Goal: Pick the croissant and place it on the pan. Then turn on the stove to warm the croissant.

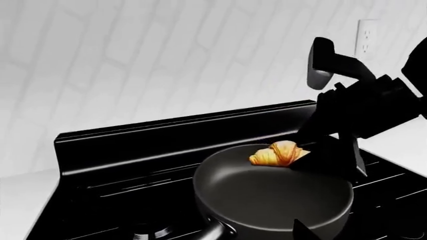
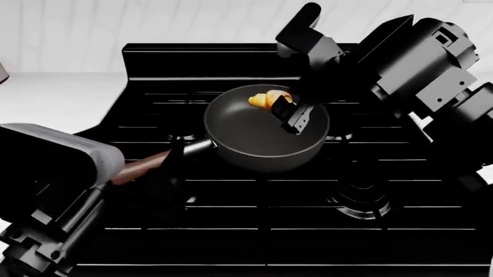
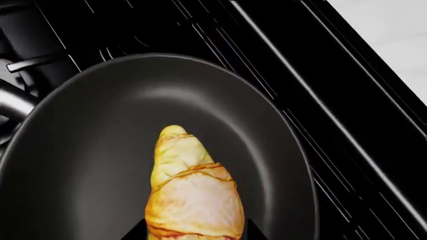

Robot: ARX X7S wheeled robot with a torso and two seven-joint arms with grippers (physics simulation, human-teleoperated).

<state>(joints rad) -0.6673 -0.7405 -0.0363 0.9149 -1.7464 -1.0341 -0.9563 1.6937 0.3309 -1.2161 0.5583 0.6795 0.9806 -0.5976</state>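
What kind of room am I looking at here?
Most likely a kitchen, rendered in simulation: a glossy black gas stove with grate burners, a deep round dark pan beneath a small golden croissant, and a white tiled wall with an outlet behind.

Right arm reaches in from the head view's right, its bulky wrist angled downward and its gripper (image 2: 287, 112) lowered, with the two fingers closed against either side of the croissant (image 2: 269, 99). In the right wrist view, both fingertips (image 3: 137, 234) flank the pastry's wider end. Left arm lies low at the head view's lower left, forearm extended forward; its gripper (image 2: 173, 167) is dark and indistinct, jaw state unreadable.
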